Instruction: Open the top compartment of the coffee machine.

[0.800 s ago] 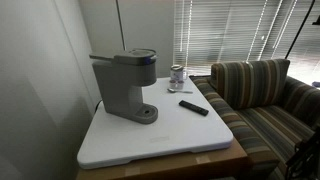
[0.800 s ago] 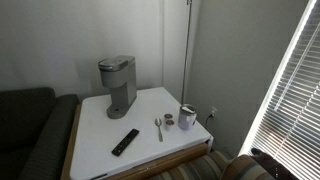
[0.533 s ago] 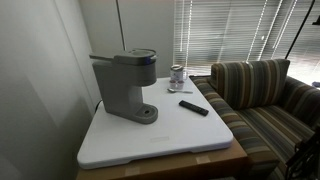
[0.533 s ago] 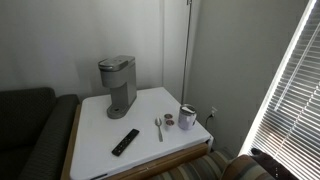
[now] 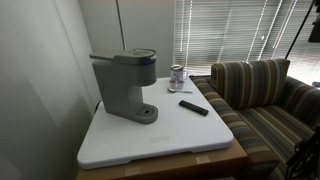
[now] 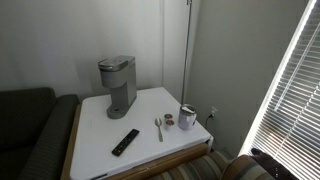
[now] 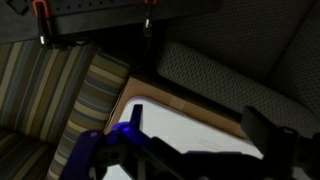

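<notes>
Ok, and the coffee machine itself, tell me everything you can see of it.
The coffee machine is matte grey, plastic by its look: a tall column, an overhanging rounded head and a round drip base. Its top compartment is shut, with the lid down. It stands upright on the white table, at a corner close to the wall, touching only the tabletop. Nothing grips it.

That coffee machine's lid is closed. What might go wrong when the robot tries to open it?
1. The coffee machine seems to stand loose on the table; lifting its lid might tip or slide it.
2. The remote, spoon and can lie beside it and may get knocked on the way in.
3. The tool hangs near the table's corner by the couch, away from the lid, so aiming may go off.
</notes>
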`<state>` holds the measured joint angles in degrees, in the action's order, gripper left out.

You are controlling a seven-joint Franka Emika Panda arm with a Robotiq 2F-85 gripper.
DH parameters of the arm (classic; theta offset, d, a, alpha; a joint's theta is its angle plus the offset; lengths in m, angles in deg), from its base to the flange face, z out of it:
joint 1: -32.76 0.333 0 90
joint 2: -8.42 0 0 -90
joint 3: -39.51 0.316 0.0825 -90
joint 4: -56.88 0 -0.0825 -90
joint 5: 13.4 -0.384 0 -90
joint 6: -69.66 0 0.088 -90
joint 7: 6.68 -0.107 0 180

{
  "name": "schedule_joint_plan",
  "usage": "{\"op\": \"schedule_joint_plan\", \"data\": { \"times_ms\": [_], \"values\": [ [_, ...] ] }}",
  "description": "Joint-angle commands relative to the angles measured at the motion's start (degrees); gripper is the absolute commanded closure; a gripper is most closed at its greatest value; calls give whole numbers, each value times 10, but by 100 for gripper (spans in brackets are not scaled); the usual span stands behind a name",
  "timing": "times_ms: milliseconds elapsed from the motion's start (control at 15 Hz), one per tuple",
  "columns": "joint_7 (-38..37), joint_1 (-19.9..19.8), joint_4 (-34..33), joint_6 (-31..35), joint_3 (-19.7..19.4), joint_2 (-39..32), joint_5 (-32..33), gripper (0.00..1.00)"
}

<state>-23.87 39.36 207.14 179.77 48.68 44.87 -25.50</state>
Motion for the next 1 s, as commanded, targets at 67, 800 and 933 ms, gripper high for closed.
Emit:
{"op": "schedule_joint_plan", "data": {
  "times_ms": [67, 800, 933],
  "values": [
    [53, -20, -28, 43, -37, -97, -7, 0],
    [124, -19, -56, 187, -91, -189, -105, 0],
    [133, -12, -78, 215, -92, -216, -130, 0]
  ]
}}
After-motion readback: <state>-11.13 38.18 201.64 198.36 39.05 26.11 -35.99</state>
